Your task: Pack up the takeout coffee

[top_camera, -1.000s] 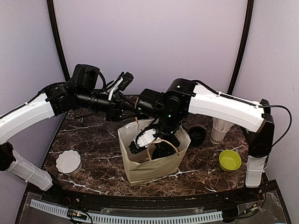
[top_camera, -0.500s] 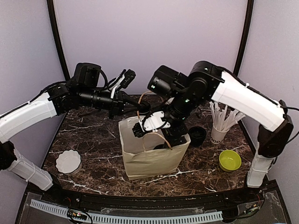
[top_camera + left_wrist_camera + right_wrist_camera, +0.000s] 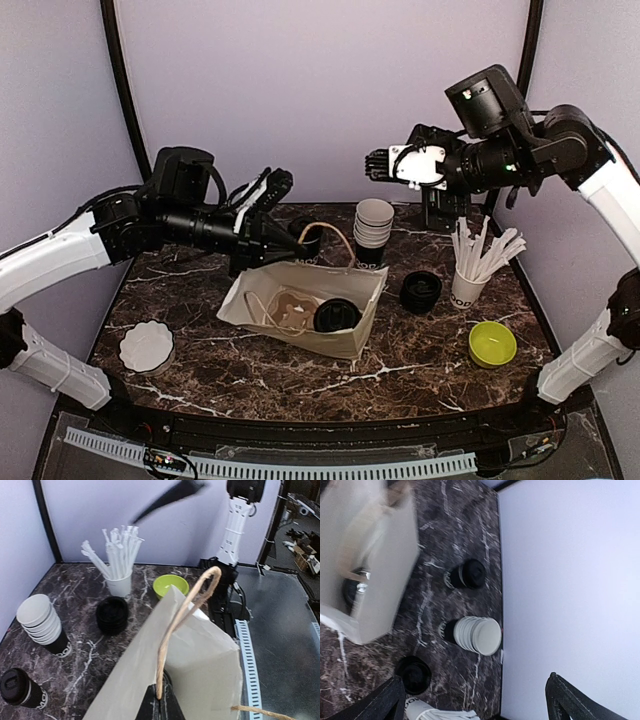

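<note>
Lifted clear, right gripper point(image 3: 380, 164) hangs released; left gripper point(image 3: 159, 707) clenches handle point(image 3: 186, 609) of tilted bag point(image 3: 300, 336) beside stacked cups point(image 3: 374, 224).

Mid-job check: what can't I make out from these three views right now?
- Lidded cup in the paper bag: the top view shows only its lid. The bag wall hides its body, so its lean is unclear.
- Anything deeper in the bag: hidden by that wall.
- Right wrist view: the bag is blurred.
- Left wrist view: the left gripper is cut off by the bottom edge. Only its tips show, shut on the handle.
</note>
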You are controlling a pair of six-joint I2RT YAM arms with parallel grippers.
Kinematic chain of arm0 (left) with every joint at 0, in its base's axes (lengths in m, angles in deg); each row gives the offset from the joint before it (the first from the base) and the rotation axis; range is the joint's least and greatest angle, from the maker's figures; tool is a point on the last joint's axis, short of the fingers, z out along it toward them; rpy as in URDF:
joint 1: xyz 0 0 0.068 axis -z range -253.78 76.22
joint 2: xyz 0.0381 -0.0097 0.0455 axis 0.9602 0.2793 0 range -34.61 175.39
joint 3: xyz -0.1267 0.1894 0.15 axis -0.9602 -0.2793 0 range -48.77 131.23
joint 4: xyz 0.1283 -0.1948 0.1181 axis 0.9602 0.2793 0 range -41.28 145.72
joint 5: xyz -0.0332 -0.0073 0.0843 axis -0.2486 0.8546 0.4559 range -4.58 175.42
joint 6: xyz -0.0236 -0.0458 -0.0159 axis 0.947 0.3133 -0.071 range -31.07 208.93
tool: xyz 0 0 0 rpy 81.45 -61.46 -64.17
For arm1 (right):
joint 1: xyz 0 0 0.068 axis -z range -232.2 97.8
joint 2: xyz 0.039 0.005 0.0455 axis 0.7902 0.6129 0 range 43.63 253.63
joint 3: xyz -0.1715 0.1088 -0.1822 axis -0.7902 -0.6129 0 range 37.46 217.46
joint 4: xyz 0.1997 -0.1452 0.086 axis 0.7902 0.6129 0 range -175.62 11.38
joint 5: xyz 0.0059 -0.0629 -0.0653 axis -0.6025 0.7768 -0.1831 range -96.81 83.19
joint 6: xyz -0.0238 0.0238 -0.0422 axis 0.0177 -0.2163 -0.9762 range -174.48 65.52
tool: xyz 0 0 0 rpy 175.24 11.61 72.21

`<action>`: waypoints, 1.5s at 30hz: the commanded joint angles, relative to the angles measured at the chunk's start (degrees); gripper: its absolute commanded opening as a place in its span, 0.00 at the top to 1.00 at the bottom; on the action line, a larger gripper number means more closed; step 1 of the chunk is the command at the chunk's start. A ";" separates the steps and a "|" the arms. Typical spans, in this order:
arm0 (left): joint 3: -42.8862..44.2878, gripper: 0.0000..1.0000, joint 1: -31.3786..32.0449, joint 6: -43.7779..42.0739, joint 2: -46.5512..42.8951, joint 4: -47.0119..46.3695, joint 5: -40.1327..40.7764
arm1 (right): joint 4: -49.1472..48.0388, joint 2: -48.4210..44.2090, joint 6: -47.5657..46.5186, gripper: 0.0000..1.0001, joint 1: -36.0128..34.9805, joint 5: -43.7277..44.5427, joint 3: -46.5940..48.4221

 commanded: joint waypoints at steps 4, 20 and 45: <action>-7.43 1.00 7.93 1.45 -8.66 0.57 1.14 | -8.82 1.55 3.49 0.02 10.82 0.94 -6.90; -15.41 1.00 15.19 2.43 -15.44 -2.38 8.84 | -6.97 19.00 7.02 0.28 16.17 -7.42 -2.47; -10.74 1.00 15.30 -4.69 -8.71 1.54 9.46 | -7.63 30.30 10.24 0.55 21.88 -19.62 6.35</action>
